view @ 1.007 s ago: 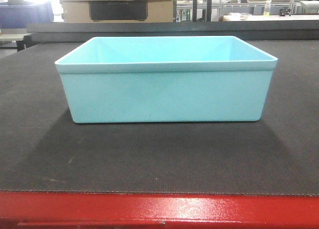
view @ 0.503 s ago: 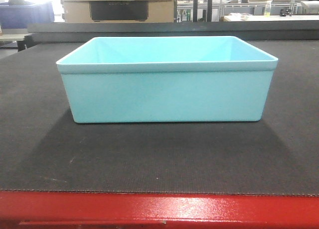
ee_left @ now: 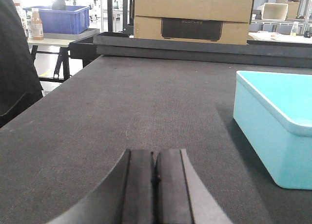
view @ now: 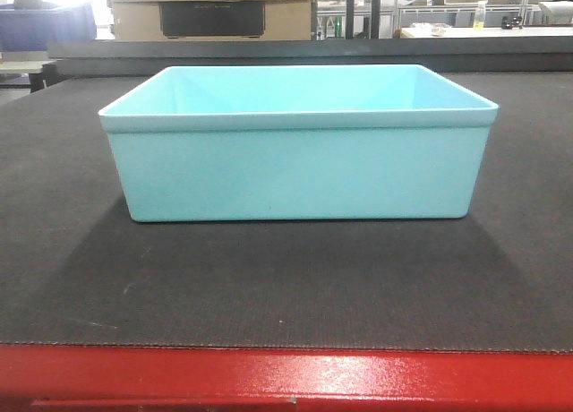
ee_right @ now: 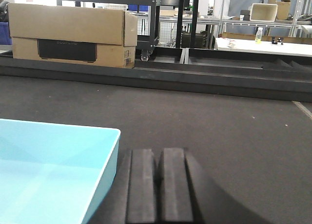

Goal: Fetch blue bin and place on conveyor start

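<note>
- I see a workshop behind: a cardboard box (view: pixel 210 9) on the far side, racks and benches beyond, and under everything the wide dark grey woven conveyor belt (view: pixel 286 287) with its glossy red edge strip (view: pixel 286 376) nearest the front camera.
- The blue bin (view: pixel 298 143) sits upright and empty on that belt, flat on its base, a little back from the red strip. I judge the placement essentially done.
- My left gripper (ee_left: pixel 156 185) is to the bin's left, low over the belt, pads pressed together with nothing between them; the bin's wall shows at the right of that wrist view, apart from the pads.
- My right gripper (ee_right: pixel 158 185) is likewise closed on nothing, just beside the bin's right corner and rim.
- First risk: the right gripper is very near the flared rim. Any inward sweep while pulling away could catch that corner and skew or drag the light tub across the belt.
- Second risk: the left gripper rides low over the woven belt. A downward drift could scrape or snag the pads on the weave.
- Third risk: the tub is empty and light, so a nudge towards the near side could slide it to the red strip and off the edge.
- I cannot tell whether the belt is running.
</note>
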Robot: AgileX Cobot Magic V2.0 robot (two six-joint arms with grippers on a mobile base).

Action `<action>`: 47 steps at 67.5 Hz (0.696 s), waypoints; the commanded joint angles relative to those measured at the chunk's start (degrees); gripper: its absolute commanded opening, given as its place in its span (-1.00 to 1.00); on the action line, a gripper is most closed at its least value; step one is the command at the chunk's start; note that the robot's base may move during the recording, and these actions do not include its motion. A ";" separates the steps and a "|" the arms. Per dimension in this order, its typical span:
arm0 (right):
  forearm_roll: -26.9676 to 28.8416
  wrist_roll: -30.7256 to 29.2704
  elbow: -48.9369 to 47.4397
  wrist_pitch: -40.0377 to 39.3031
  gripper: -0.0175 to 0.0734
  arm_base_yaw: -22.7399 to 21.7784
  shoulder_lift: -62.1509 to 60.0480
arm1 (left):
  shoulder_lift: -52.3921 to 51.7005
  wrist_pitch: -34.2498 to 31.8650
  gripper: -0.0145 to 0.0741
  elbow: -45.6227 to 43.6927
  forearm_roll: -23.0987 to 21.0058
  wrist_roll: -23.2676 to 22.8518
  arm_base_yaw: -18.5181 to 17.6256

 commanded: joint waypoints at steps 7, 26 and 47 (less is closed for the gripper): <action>-0.49 -0.50 0.15 -1.29 -0.97 -0.09 -0.41 | -0.34 -1.09 -0.92 -0.13 -0.36 0.00 0.04; -0.49 -0.50 0.15 -1.29 -0.97 -0.09 -0.41 | -0.34 -1.09 -0.92 -0.13 -0.36 0.00 0.04; 3.10 -0.50 11.05 -0.09 -0.97 -4.87 -12.94 | -0.34 -1.09 -0.92 -0.13 -0.36 0.00 0.04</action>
